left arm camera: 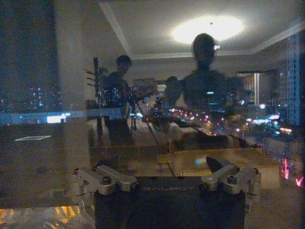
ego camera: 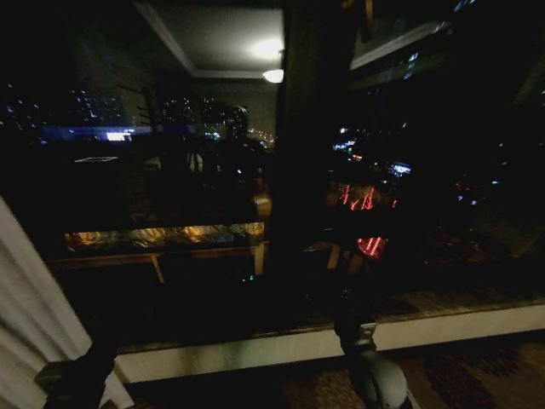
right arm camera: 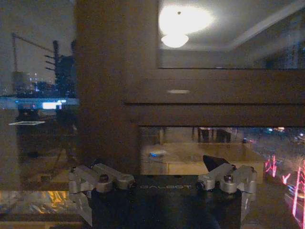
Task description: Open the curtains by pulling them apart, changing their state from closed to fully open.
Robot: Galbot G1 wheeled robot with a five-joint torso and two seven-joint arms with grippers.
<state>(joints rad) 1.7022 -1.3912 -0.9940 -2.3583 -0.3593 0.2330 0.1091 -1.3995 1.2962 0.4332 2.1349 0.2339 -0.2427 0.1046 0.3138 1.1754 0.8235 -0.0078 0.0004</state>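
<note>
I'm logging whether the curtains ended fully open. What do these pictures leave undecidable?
- Sheer cream-white pleated curtain panel: head view, cut off by the left and bottom edges; its full extent is unseen.
- Second panel: beyond the frame, position unknown.
- Left gripper and right gripper: wrist views, gripper bodies cut off by the bottom edge.
- Dark window glass: reflections mask what lies outside.

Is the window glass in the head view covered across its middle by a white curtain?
No. The white curtain sits only at the lower left edge, and the window glass in the middle is bare, showing night city lights and reflections.
</note>
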